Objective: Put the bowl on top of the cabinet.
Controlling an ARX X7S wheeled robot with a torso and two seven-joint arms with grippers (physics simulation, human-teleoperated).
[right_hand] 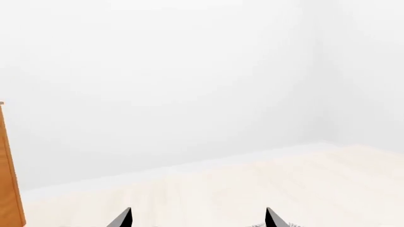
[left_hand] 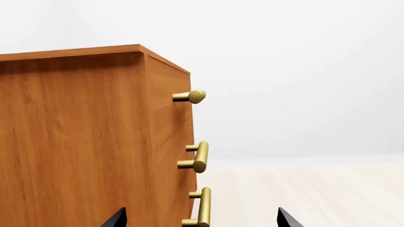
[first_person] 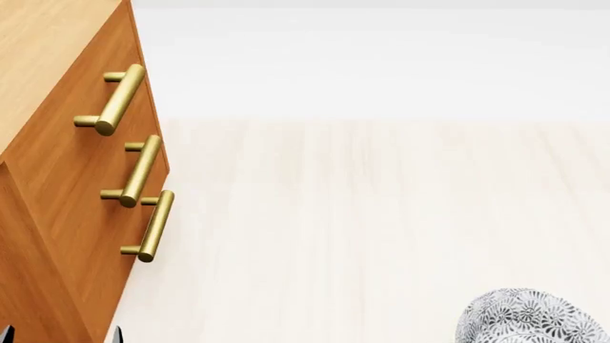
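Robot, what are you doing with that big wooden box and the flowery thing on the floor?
Nothing is being held yet. The bowl sits on the pale floor to the robot's right, apart from the cabinet on its left. The left gripper is open beside the cabinet's brass handles, and the right gripper is open too. The bowl still needs picking up.

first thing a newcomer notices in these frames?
The orange-brown cabinet fills the left of the head view, its three brass bar handles stacked down the front. At that view's lower right, the grey-patterned bowl sits on the pale floor, well apart from the cabinet. Both wrist views show only black fingertips spread wide, holding nothing.
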